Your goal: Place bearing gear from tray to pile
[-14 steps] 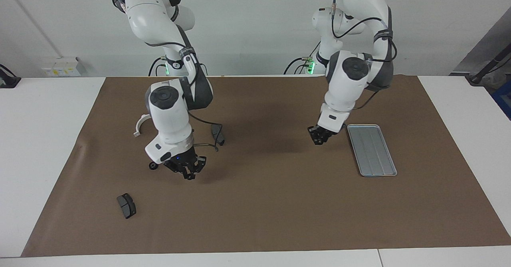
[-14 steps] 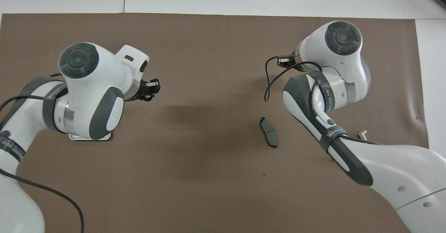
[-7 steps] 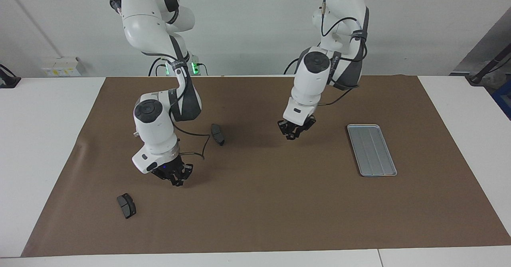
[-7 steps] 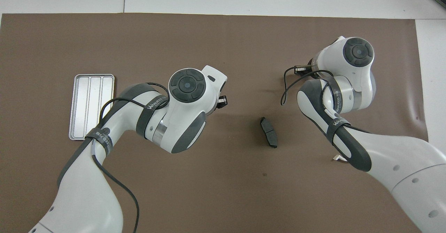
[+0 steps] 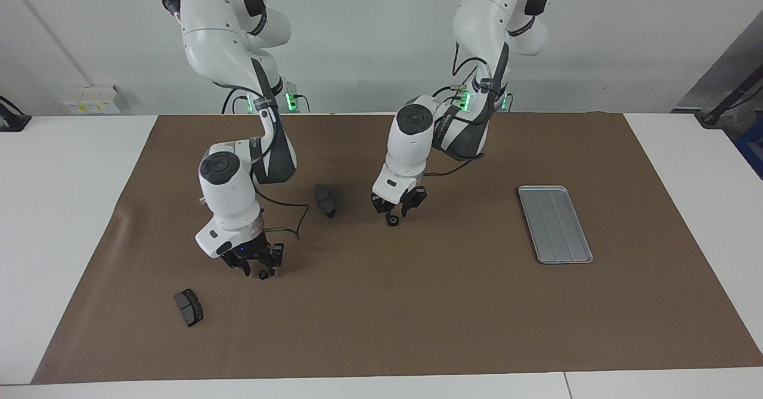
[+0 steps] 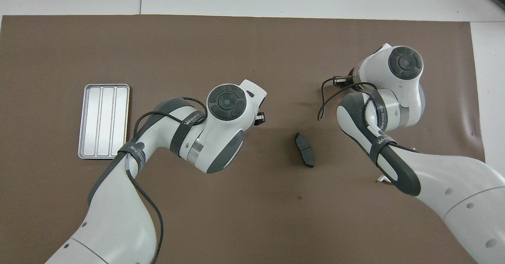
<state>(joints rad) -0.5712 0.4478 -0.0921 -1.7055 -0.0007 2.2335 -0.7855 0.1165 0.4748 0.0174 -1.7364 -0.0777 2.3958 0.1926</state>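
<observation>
The silver tray [image 5: 554, 224] [image 6: 103, 120] lies bare at the left arm's end of the brown mat. My left gripper [image 5: 398, 206] stands open low over the middle of the mat. A small black bearing gear [image 5: 393, 220] lies just under its fingertips, beside a dark brake pad [image 5: 325, 200] [image 6: 304, 150] of the pile. My right gripper [image 5: 253, 262] is open low over the mat at the right arm's end, with a second small black gear [image 5: 263, 275] at its fingertips. In the overhead view both gears are hidden under the arms.
Another brake pad [image 5: 189, 307] lies farther from the robots than the right gripper. Only a tip of the white bracket [image 6: 382, 180] shows beside the right arm. A black cable [image 5: 292, 223] loops from the right wrist. The mat's corner [image 6: 471, 132] is wrinkled.
The left arm swung from beside the tray to the middle of the mat and opened, and a gear now lies under it. The right gripper opened, leaving a gear at its tips.
</observation>
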